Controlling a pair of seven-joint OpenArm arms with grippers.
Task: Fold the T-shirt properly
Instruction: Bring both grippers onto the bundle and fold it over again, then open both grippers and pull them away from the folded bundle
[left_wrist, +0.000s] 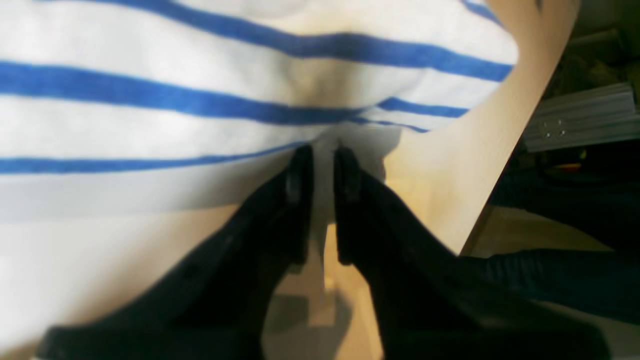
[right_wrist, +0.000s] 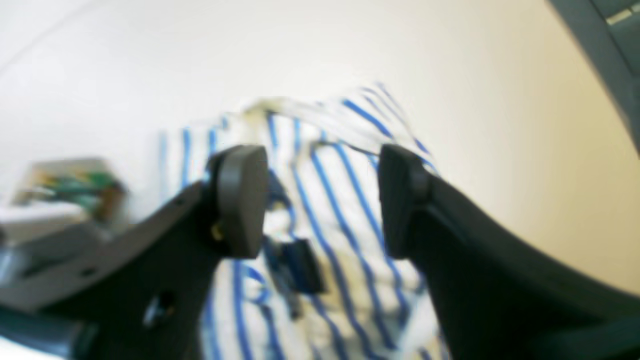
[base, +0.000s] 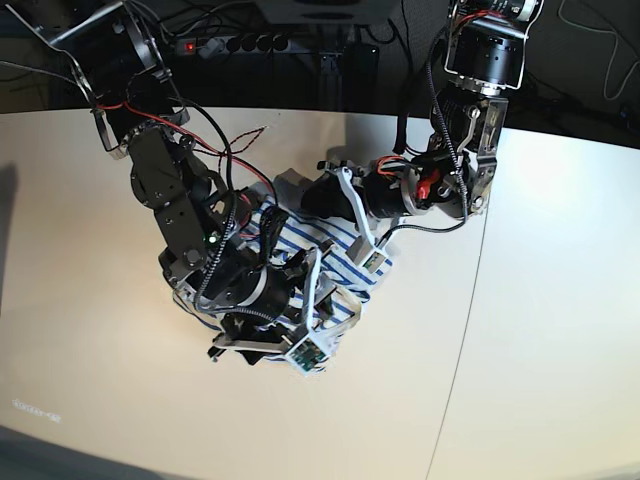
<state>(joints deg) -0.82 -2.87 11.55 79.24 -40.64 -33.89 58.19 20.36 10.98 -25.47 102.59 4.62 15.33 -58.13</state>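
1. The T-shirt (base: 335, 250), soft white cloth with thin blue stripes, sits bunched mid-table (base: 540, 330), toward the far edge.
2. Left gripper (left_wrist: 324, 150): dark fingers nearly together, holding nothing, beside the cloth.
3. Right gripper (right_wrist: 320, 200): rounded pads spread wide, gripping nothing, above the stripes.

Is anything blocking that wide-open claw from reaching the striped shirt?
Nothing visible. The right gripper hangs open directly over the T-shirt, with only air between its jaws and the cloth. The left gripper is empty near the shirt's edge elsewhere.
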